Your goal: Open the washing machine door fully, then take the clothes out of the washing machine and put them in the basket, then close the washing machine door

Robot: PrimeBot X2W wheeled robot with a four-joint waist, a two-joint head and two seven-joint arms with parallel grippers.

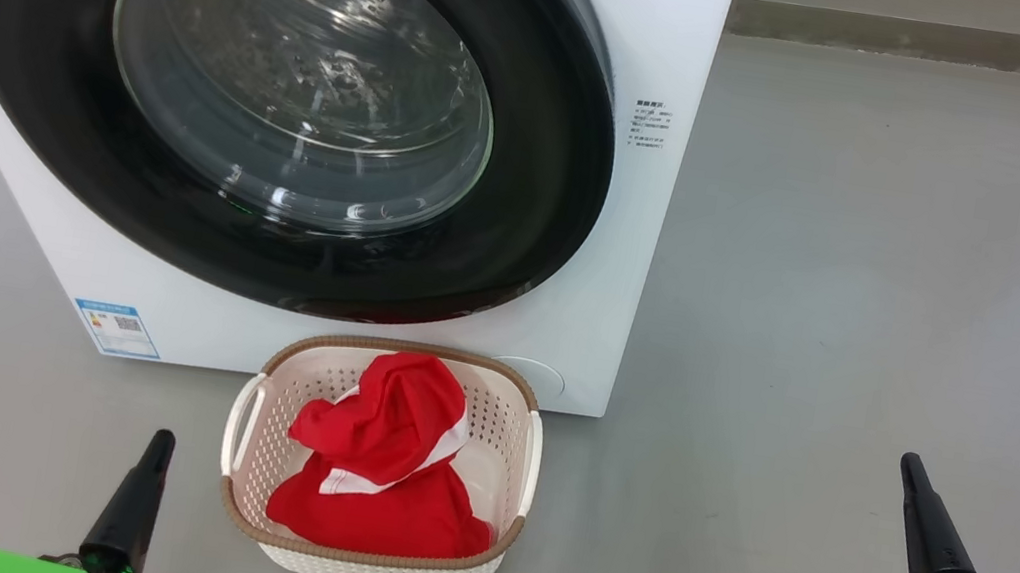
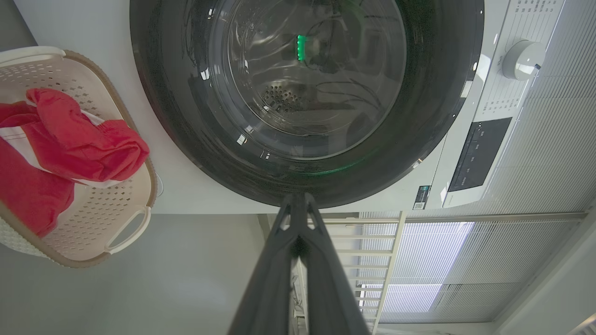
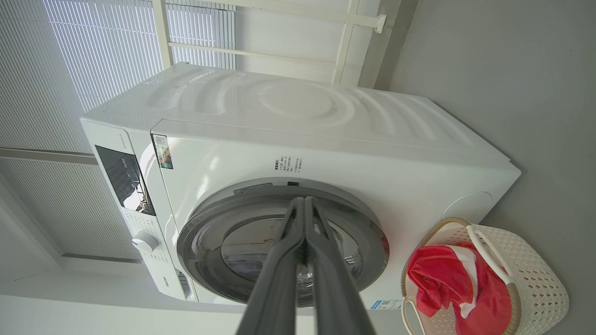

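Two grippers, one washer, one basket and one garment are what we count.

Washer: white box on the grey floor, at far left and centre. We note a blue label at its lower left corner, and a white dial and a dark panel on its control strip.

Door: wide glossy black rim around a bulging glass window. We see it lying flat against the washer front, shut. Drum holes show through the glass.

Basket: cream, perforated, brown rim, two side handles. It stands upright on the floor at near centre, just in front of the washer and below the door. We cannot tell whether its far rim touches the washer.

Clothes: red fabric with white trim, heaped inside the basket, its top rising just above the rim. Neither gripper touches it.

Left gripper: near left, well apart from the basket. We see its two dark fingers pressed together with nothing between them, pointing towards the door.

Right gripper: near right, further from the basket than the left one. Its fingers also meet at the tips and grip nothing.

Blinds: pale slats behind the washer, seen from the right wrist
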